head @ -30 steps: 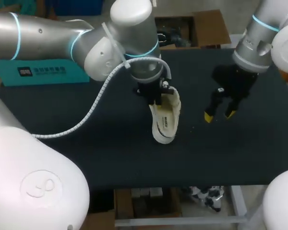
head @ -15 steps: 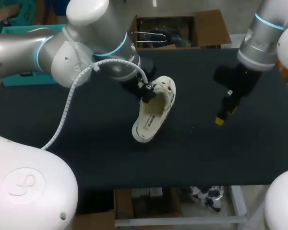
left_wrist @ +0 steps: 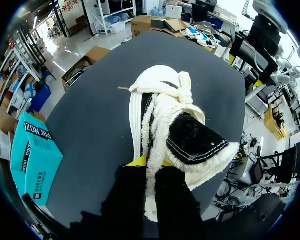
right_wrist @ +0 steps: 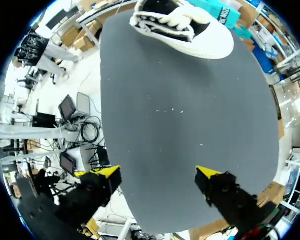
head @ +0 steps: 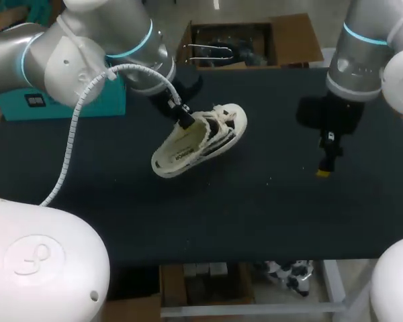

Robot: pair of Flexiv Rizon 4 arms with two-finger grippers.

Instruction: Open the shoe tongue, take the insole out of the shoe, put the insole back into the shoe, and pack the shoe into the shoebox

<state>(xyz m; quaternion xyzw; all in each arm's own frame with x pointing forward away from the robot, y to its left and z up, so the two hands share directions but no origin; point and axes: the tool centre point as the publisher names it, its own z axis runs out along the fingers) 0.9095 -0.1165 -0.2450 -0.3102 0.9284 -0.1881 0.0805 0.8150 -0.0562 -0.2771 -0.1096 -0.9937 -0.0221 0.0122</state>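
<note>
I have the shoe (head: 198,141) in my left gripper (head: 183,119), whose jaws are clamped on the fleecy rim of the opening, one inside and one outside. The shoe hangs tilted over the middle of the dark surface (head: 255,215), its opening turned towards the head camera. No part of it rests on the surface. My right gripper (head: 326,164) hovers over the right side, jaws wide apart and holding nothing, well away from the shoe. The teal shoebox (head: 54,107) sits at the far left edge, behind my left arm. I cannot see from here whether it is open, but the insole is seated inside the shoe.

My main worry is the grip. It is a narrow bite on soft, compressible lining near the middle of the shoe's length, with weight hanging on both sides of it. The shoe could swivel between the jaws or peel out of them if I swing towards the box too quickly. With the right arm so far off, nothing would catch it. If it has twisted, it may meet the box rim crooked and jam or tip out, and a closed lid would stop it altogether. A loose insole could also slide out while the shoe is tipped like this.
</note>
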